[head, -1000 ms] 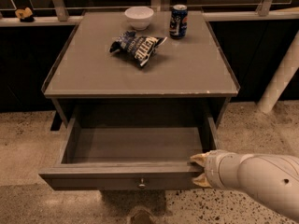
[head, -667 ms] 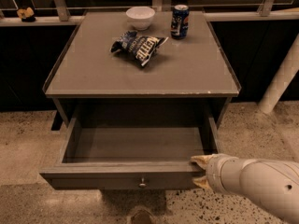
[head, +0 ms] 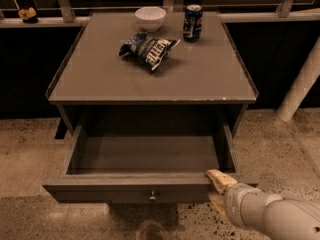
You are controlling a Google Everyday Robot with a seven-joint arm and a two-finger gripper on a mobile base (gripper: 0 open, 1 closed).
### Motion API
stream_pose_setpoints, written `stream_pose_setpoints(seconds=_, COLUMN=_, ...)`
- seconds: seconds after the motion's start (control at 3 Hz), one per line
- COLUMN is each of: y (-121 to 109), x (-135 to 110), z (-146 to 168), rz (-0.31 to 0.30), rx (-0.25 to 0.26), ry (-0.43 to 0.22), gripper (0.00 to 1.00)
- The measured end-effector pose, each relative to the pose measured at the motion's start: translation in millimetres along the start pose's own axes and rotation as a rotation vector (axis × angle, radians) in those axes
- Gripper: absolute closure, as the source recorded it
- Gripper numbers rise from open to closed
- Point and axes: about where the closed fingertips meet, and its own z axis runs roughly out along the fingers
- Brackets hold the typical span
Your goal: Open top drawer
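The top drawer (head: 100, 189) of the grey cabinet is pulled far out, and its empty inside (head: 145, 154) shows. Its flat front panel has a small round metal knob (head: 153, 196) at the centre. My gripper (head: 210, 185) is at the right end of the drawer front. Its two tan fingers are apart: the upper finger (head: 219, 179) lies over the panel's top edge and the lower one (head: 216, 202) is in front of the panel. The white arm (head: 270, 216) comes in from the lower right. No other drawer fronts show.
On the cabinet top (head: 100, 79) lie a dark chip bag (head: 148, 49), a white bowl (head: 150, 18) and a blue can (head: 192, 22). A white post (head: 300, 84) stands at the right. A speckled floor (head: 30, 154) surrounds the cabinet.
The gripper and arm have shifted slightly down and back toward the lower right. The drawer stays pulled out as before.
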Motion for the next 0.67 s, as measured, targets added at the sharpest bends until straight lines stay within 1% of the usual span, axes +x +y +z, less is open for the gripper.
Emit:
stream_pose_setpoints(seconds=0.33, y=-2, x=-1, z=-1, rz=0.000, rx=0.000, ry=0.000, gripper=1.00)
stream_pose_setpoints(seconds=0.67, y=13, x=0, z=1, rz=0.008, rx=0.000, ry=-0.006, gripper=1.00)
